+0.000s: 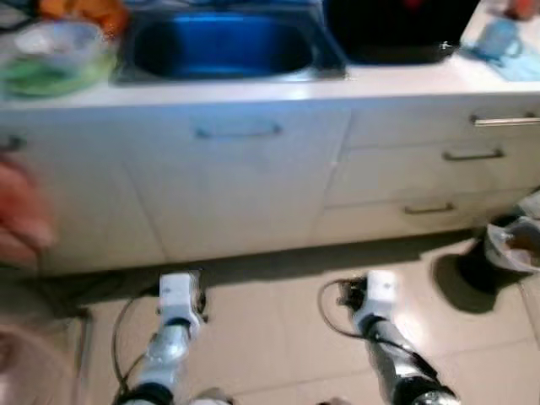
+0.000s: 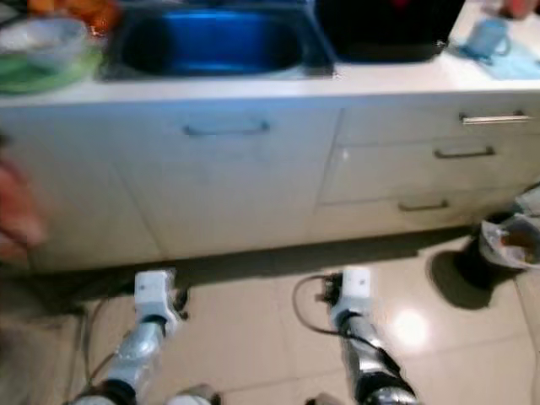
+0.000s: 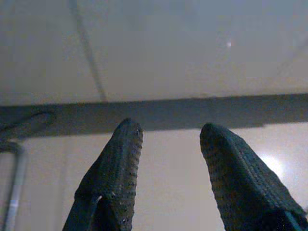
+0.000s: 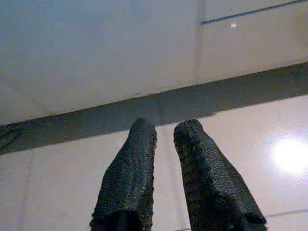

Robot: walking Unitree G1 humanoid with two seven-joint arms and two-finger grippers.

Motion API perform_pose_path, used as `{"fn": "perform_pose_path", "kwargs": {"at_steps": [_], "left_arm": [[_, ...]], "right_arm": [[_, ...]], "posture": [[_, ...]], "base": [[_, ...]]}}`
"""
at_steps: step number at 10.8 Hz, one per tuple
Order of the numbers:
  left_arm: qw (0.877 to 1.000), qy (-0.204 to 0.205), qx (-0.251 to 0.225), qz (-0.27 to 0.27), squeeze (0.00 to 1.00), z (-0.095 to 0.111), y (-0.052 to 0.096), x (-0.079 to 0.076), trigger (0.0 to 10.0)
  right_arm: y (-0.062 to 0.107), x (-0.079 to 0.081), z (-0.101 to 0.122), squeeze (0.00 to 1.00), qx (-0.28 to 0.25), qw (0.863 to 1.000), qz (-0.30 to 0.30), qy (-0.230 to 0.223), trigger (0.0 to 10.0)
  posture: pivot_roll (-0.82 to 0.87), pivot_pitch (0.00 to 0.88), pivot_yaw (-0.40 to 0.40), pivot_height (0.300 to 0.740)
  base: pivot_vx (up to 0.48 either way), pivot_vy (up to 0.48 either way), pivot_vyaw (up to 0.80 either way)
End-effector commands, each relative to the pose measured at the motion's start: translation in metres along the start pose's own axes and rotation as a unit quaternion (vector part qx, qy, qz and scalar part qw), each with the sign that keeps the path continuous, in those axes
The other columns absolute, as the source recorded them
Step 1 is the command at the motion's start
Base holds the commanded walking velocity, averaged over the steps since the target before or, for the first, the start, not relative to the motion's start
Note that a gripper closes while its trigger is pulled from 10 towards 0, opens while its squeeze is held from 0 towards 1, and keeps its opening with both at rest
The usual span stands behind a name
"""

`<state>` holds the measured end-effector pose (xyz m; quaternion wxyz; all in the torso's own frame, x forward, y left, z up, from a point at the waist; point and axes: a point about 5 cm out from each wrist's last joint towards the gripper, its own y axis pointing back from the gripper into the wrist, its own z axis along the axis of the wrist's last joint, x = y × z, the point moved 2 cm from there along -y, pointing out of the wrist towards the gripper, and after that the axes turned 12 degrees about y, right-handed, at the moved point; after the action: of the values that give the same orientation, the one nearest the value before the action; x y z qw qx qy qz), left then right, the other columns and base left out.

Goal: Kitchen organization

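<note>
I stand facing a white kitchen counter (image 1: 253,89) with a blue-lit steel sink (image 1: 224,42). A clear bowl (image 1: 55,42) rests on a green plate (image 1: 34,80) at the counter's left, and a light blue cup (image 1: 499,38) stands at its right. Both silver arms hang low over the tiled floor: the left arm (image 1: 175,308) and the right arm (image 1: 378,304). My left gripper (image 3: 168,130) is open with nothing between its fingers. My right gripper (image 4: 166,126) is partly open, holding nothing, with a clear gap between its fingers. The whole picture is blurred.
White cabinet doors and drawers with metal handles (image 1: 239,131) run under the counter. A dark bin with a bag (image 1: 506,249) stands on the floor at the right. A blurred red bag hangs at the left edge. A black cooktop (image 1: 396,29) sits right of the sink.
</note>
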<state>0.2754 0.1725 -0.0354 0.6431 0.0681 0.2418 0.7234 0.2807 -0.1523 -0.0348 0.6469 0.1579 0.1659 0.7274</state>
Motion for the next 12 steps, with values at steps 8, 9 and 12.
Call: {"fn": "perform_pose_path", "kwargs": {"at_steps": [8, 9, 12], "left_arm": [[1.0, -0.001, 0.01, -0.01, 0.0, -0.0065, 0.001, -0.0106, 10.0], [1.0, -0.006, 0.013, -0.01, 0.0, -0.0072, 0.0011, -0.0103, 10.0], [1.0, -0.007, 0.016, -0.005, 0.0, -0.0087, 0.0015, -0.0091, 10.0]], "right_arm": [[0.0037, -0.0128, -0.0042, 0.0, 0.006, 1.0, -0.012, 0.009, 10.0], [0.0038, -0.0127, -0.0044, 0.0, 0.006, 1.0, -0.012, 0.009, 10.0], [0.0034, -0.0128, -0.0041, 0.0, 0.008, 1.0, -0.008, 0.012, 10.0]], "posture": [[0.15, 0.092, -0.027, 0.74], [0.15, 0.093, -0.027, 0.74], [0.15, 0.096, -0.029, 0.74]], "base": [[0.0, 0.0, 0.1], [0.341, 0.0, 0.8], [0.364, 0.0, 0.0]]}}
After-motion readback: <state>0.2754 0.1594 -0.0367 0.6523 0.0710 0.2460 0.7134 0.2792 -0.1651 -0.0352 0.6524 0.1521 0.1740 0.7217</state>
